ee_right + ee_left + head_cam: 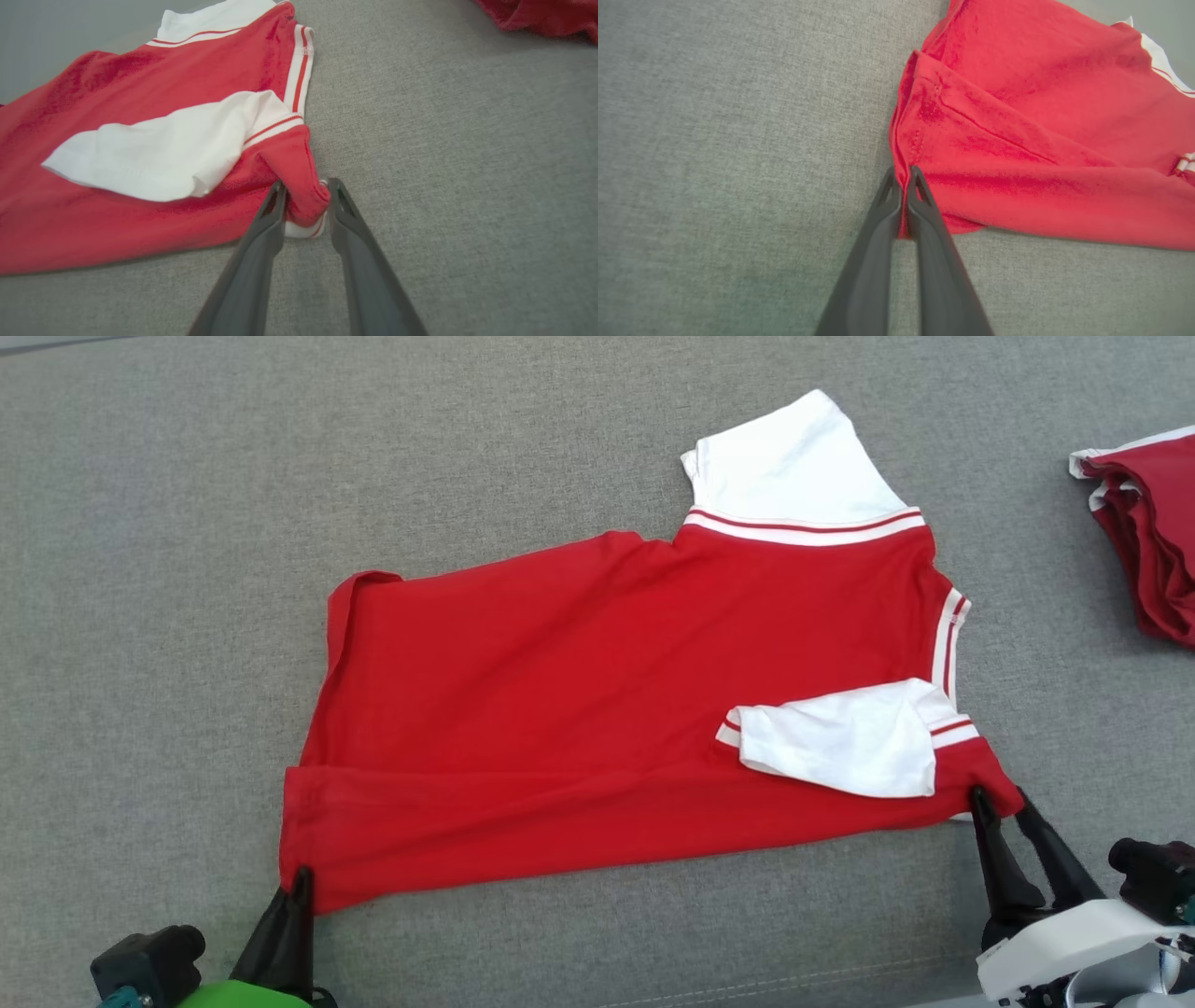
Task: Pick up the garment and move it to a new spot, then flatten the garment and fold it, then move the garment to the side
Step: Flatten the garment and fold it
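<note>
Now: red garment [579, 709] lies spread mid-surface [187, 523], on grey cloth. Its white far sleeve [794, 462] sticks out at 1 o'clock, and the white near sleeve [840, 737] is folded onto the body toward 4 o'clock. At the 7 o'clock hem corner, left end effector [301, 875] is clenched on the cloth, pinching it thin. At the 4 o'clock corner, right end effector [997, 795] grasps bunched fabric that fills its gap. A second red garment [1153, 541] sits well apart, at the 3 o'clock edge.
</note>
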You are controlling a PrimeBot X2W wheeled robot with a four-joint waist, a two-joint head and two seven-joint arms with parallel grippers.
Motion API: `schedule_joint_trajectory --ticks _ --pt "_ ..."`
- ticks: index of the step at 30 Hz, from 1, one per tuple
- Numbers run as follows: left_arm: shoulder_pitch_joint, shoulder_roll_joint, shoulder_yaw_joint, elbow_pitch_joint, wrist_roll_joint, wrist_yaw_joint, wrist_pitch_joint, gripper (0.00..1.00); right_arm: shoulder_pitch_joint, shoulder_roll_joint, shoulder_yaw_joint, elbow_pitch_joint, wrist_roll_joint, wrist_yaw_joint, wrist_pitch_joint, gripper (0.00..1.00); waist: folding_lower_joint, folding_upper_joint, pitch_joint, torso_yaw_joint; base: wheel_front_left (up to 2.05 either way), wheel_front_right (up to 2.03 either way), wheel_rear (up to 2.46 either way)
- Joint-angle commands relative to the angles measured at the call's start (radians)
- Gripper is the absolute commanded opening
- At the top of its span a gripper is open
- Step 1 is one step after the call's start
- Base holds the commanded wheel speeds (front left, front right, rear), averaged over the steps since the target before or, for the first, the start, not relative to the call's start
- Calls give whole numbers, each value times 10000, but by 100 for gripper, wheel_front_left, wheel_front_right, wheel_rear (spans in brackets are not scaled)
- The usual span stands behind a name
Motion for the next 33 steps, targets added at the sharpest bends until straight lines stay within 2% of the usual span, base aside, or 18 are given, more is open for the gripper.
schedule_joint_trajectory --ticks 1,9,14,20,29,33 --pt "-97 -30 39 157 17 -43 -205 100 -177 -6 -96 88 -62 -18 -157 100 0 0 -21 21 0 0 0" --pt "-725 -116 232 318 1126 230 -2154 100 -545 76 -638 -666 -686 -15 -849 100 0 0 -240 44 0 0 0" --pt "-1263 17 339 -76 1848 430 -2846 100 -886 234 -881 -1548 -1218 -15 -988 100 0 0 -472 -17 0 0 0" --pt "-1955 141 180 -322 2555 506 -3011 100 -1374 287 -602 -1891 -1515 -15 -725 100 0 0 -603 -42 0 0 0" --pt "-2150 149 -29 -240 2739 556 -2916 100 -1573 392 -346 -1712 -1462 -15 -694 100 0 0 -543 -5 0 0 0" --pt "-3187 340 -375 -269 2928 253 -2491 100 -1735 403 -366 -1768 -1413 -15 -660 100 0 0 -194 -5 0 0 0"
